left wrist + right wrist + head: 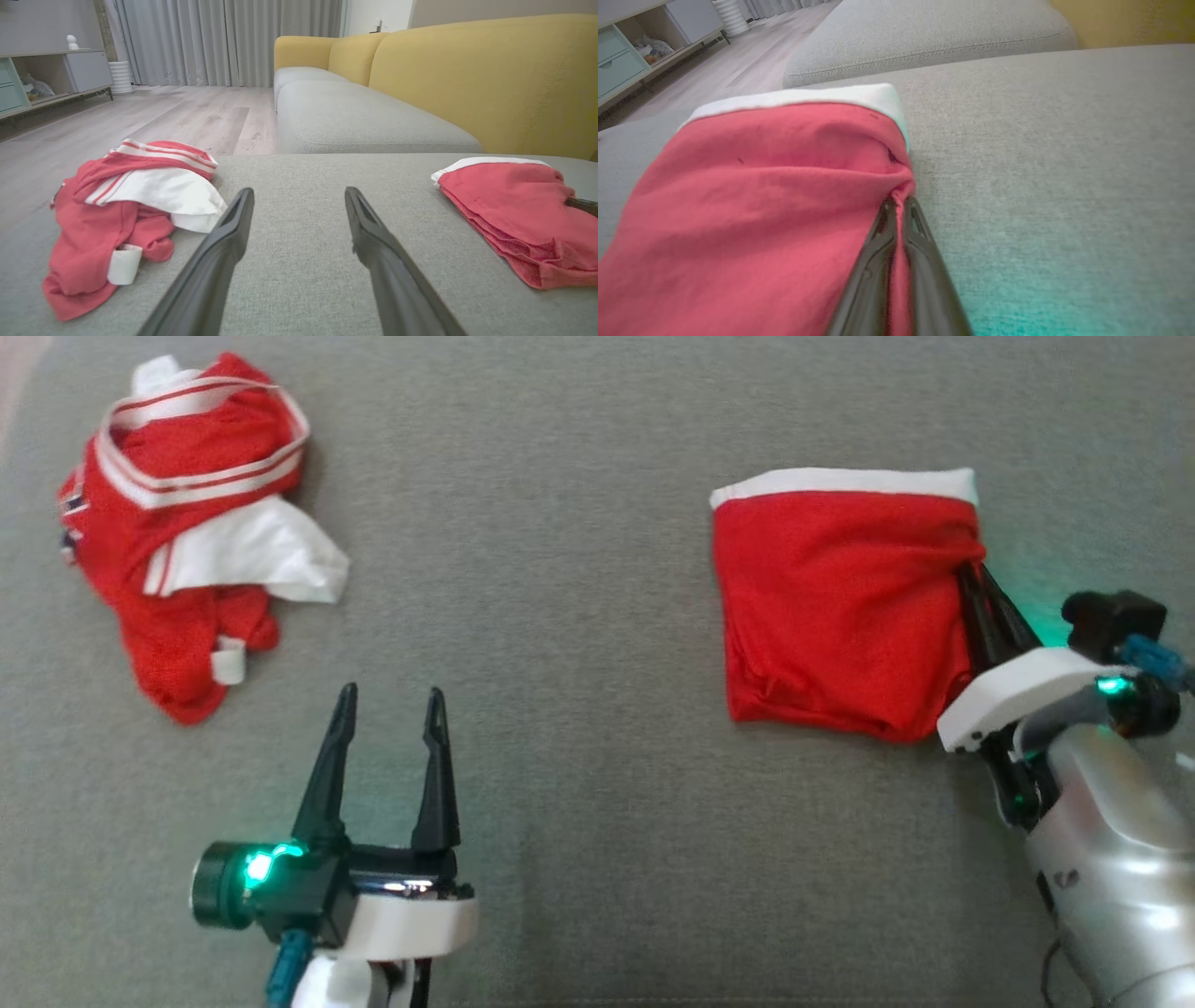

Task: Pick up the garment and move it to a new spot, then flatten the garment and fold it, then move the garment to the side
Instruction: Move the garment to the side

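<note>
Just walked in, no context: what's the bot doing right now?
The right tool is shut on the right edge of the folded red garment, which lies flat on the grey sofa cushion. The left tool is open, holding nothing. A crumpled red-and-white garment sits at the far left.

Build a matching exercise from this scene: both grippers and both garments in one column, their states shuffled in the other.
Column one:
1. left gripper
2. right gripper
3. folded garment
4. crumpled garment

Column two:
A. heaped, red and white, on the robot's left
B. shut on a cloth edge
C. open, holding nothing
D. flat red rectangle with a white band along its far edge

Pairs: 1-C, 2-B, 3-D, 4-A
</note>
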